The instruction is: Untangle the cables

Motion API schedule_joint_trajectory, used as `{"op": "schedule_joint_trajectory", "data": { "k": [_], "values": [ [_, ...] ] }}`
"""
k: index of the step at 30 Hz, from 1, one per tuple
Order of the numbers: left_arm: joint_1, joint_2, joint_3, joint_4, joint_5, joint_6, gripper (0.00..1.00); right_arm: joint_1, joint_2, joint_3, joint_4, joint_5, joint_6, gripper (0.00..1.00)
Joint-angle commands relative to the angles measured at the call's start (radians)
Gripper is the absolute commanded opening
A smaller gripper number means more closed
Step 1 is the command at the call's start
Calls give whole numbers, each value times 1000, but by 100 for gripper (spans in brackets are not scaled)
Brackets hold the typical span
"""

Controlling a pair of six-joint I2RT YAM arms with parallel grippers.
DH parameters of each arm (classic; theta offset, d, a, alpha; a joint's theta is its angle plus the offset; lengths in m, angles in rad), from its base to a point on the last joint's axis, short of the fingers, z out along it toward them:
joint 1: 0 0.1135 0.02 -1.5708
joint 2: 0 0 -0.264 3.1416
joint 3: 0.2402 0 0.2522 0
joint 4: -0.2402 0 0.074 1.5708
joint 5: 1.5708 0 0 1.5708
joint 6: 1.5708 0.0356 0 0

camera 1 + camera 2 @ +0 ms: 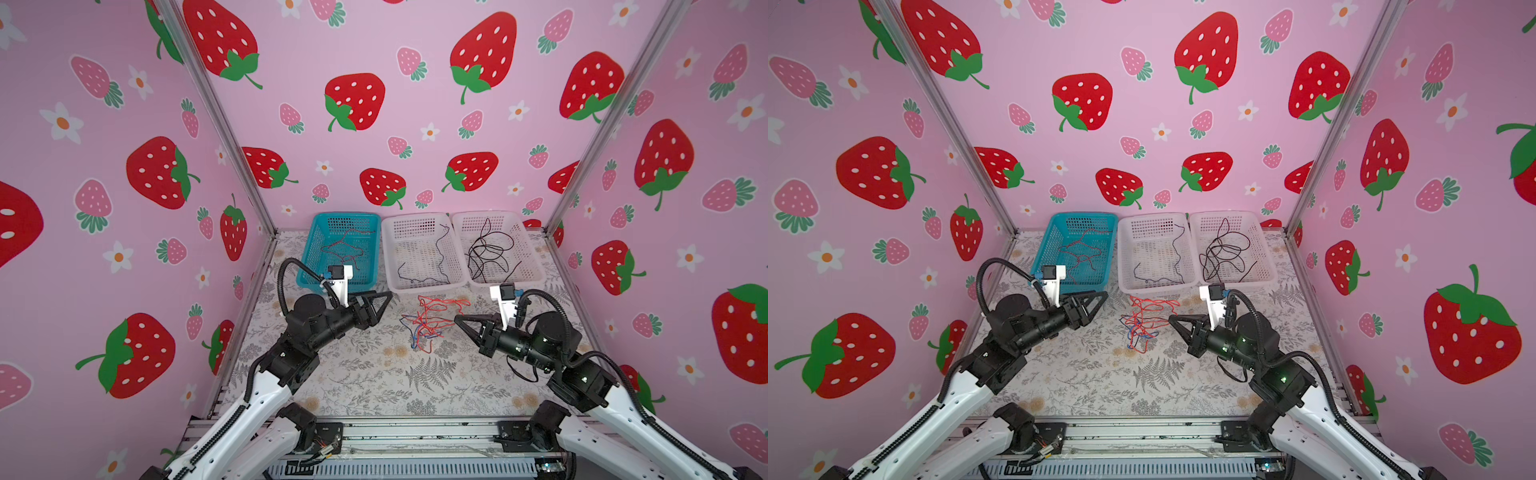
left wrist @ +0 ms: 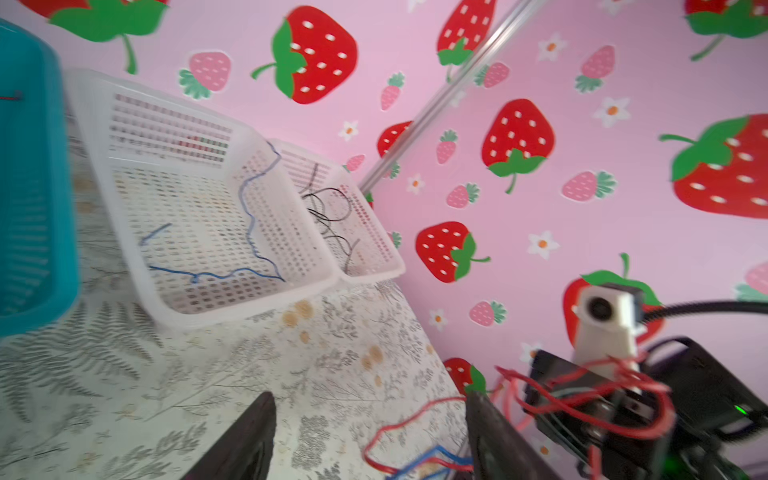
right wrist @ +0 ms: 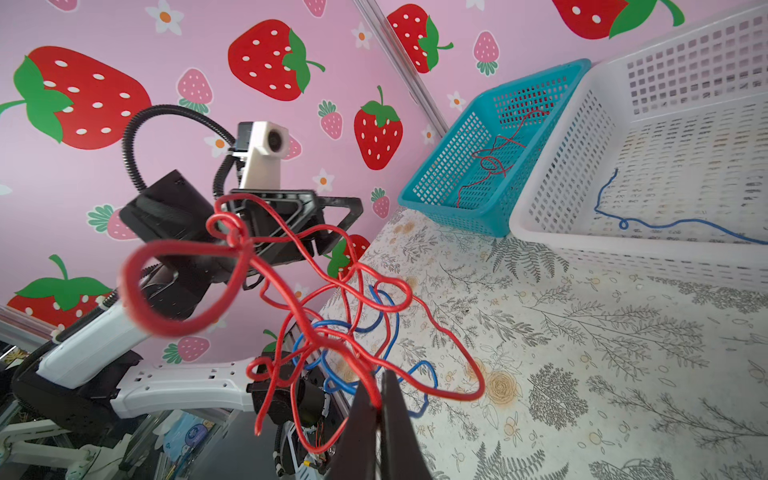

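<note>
At the far left of the desk (image 1: 374, 374), a blue basket (image 1: 311, 249) is set against the back wall, and a red cable (image 1: 345, 246) is spread loosely inside it. Just in front of this basket, the left pincer (image 1: 384, 306) is held above the desk with its fingers (image 2: 249, 436) spread wide, and nothing is gripped between them. Beside the blue basket, a white basket (image 1: 387, 253) is placed, and a dark blue cable (image 1: 439, 253) is trailed across its floor. Near the middle of the desk, between the two pincers, a tangle of red and blue cables (image 1: 432, 320) is found, with some loops raised off the surface. One red strand of it is pinched by the right pincer (image 1: 457, 319), whose fingertips (image 3: 395, 415) are pressed together. Furthest right, a second white basket (image 1: 528, 249) is seen, and a black cable (image 1: 486, 249) is coiled in it.
</note>
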Motion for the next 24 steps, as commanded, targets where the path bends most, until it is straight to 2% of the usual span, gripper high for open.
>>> {"op": "schedule_joint_trajectory", "data": {
  "k": [1,5,10,17,19,21,24],
  "values": [
    [-103,-20,-17,92,-12,-36,74,5,7,-19,50,-12,11,0],
    [-187,8,-16,74,1,11,72,6,19,-39,71,-21,16,0],
    [-210,7,-26,26,-11,58,71,5,18,-43,67,-22,16,0],
    [-260,86,16,-24,-14,123,66,5,33,-41,69,-58,11,0],
    [-263,100,30,-27,-18,132,61,5,37,-43,72,-64,10,0],
    [-262,110,47,-42,-21,144,50,6,37,-44,72,-69,10,0],
    [-263,112,67,-72,-36,162,41,6,36,-49,63,-70,-2,0]
  ]
}}
